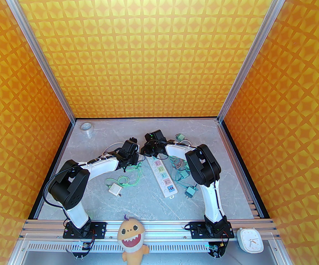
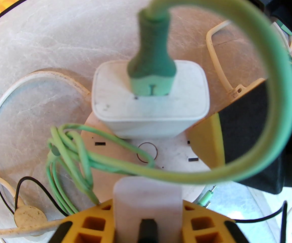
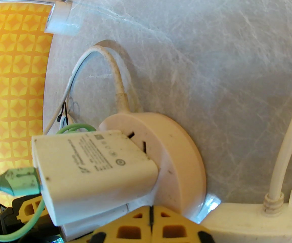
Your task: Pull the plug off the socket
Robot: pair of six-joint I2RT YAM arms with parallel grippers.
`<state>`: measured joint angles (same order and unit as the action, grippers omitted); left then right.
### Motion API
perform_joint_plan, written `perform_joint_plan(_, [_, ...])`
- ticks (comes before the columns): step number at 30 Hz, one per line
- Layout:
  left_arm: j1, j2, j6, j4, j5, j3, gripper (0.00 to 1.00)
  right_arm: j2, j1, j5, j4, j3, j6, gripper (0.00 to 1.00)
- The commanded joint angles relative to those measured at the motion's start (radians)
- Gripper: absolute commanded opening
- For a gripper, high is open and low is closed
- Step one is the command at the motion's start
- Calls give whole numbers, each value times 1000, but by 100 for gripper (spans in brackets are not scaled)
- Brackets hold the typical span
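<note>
plug [image 3: 92, 171]: white charger cube, fully seated in the socket [image 3: 178, 161], which here is a round pinkish disc, not the long power strip [image 1: 163, 177]. The disc lies mid-table [image 1: 209, 137] toward the far edge, just off the strip's far end. A green cable [image 2: 274, 85] loops out of the plug's back. right gripper [image 3: 151, 219]: fingers clenched together at the disc rim, probably a hold-down. left gripper [image 2: 147, 199]: at the disc's edge, a white plug between its fingers. Progress: grab done. Only the pull left.
</note>
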<state>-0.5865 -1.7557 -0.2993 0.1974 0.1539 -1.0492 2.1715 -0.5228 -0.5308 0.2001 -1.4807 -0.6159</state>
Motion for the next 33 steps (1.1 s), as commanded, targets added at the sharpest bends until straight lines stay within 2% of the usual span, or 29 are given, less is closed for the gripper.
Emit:
perform_joint_plan(1, [-4, -7, -49, 20, -93, -26, 27, 63, -19, 104, 79, -11, 42, 0])
perform_joint_plan(4, [-13, -15, -36, 52, -75, -54, 26, 59, -23, 136, 102, -16, 56, 0])
perform_joint_plan(11, [-65, -51, 5, 105, 101, -97, 24, 66, -25, 140, 113, -23, 58, 0])
perform_joint_plan(13, [-108, -63, 19, 124, 144, -108, 24, 66, -26, 142, 114, -22, 59, 0])
perform_joint_plan(18, [-119, -85, -5, 129, 157, -121, 23, 67, -29, 152, 121, -27, 65, 0])
perform_joint_plan(21, [-109, -70, -33, 112, 133, -112, 23, 66, -31, 165, 131, -31, 74, 0])
perform_joint_plan(25, [-79, -24, -81, 100, 48, -94, 22, 65, -35, 180, 137, -31, 77, 0])
perform_joint_plan(28, [-5, 14, -128, 83, -36, -73, 22, 61, -37, 191, 139, -31, 81, 0])
perform_joint_plan(33, [54, 65, -185, 39, -130, -28, 22, 61, -40, 190, 143, -32, 82, 0])
